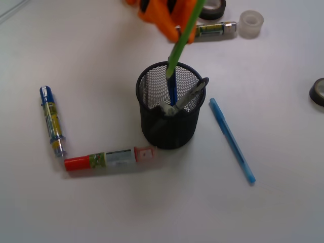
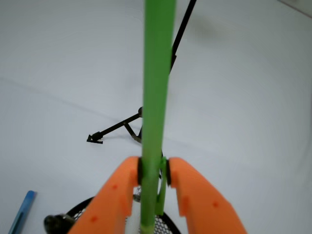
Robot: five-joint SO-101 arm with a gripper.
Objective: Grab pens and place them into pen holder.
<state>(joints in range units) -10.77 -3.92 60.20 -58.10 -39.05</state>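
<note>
My orange gripper (image 1: pixel 183 26) is shut on the lime green pen (image 1: pixel 182 40), which slants down with its tip inside the black mesh pen holder (image 1: pixel 171 126). In the wrist view the green pen (image 2: pixel 157 97) runs up between the orange fingers (image 2: pixel 187 195), clamped at the gripper (image 2: pixel 154 171). A dark navy blue pen (image 1: pixel 172 93) and a silver-grey pen (image 1: pixel 186 98) stand in the holder. A translucent light blue pen (image 1: pixel 232 139) lies on the table to the holder's right. The holder's rim (image 2: pixel 83 207) shows at the bottom of the wrist view.
A red-capped marker (image 1: pixel 109 158) lies left of the holder's base and a blue-capped marker (image 1: pixel 51 120) further left. Another marker (image 1: pixel 215 29), a white tape roll (image 1: pixel 251 24) and a black tape roll (image 1: pixel 212 9) sit at the back; another black roll (image 1: pixel 318 91) is at the right edge.
</note>
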